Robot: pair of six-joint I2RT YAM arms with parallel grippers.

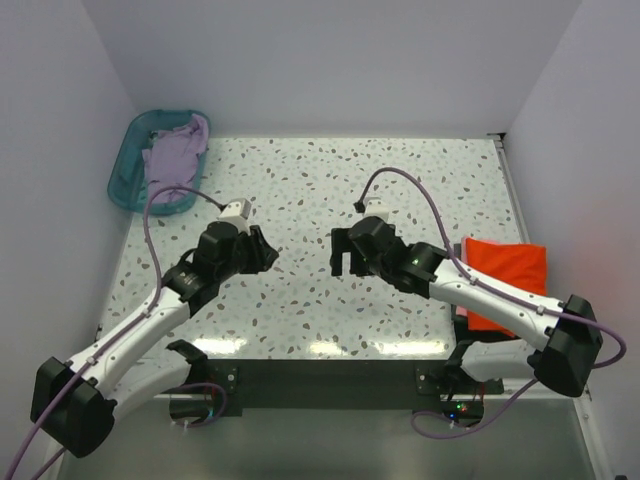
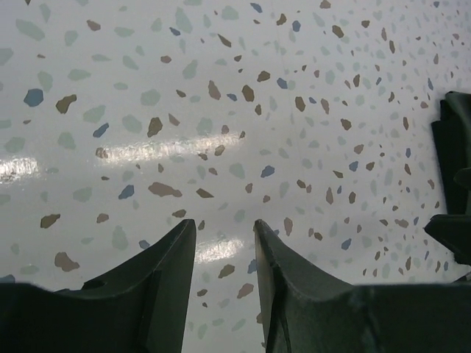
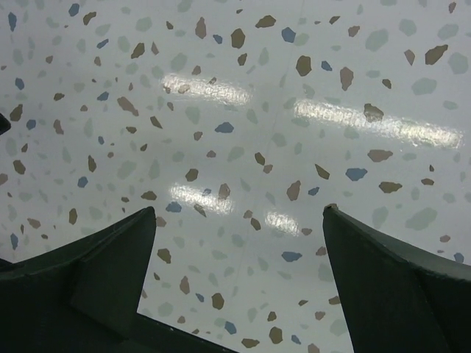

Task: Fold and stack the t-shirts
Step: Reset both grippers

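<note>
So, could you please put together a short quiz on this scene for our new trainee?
1. True or false: the right fingers are gripping a t-shirt.
2. Multiple choice: where is the lavender t-shirt? A) in the teal basket; B) stacked on the orange-red one; C) hanging off the near edge.
3. Fill in: the folded orange-red t-shirt lies at the ___ edge of the table, by the robot's own sides.

Key: 1 false, they are spread wide over bare tabletop with nothing between them. 2 A. 3 right.
</note>
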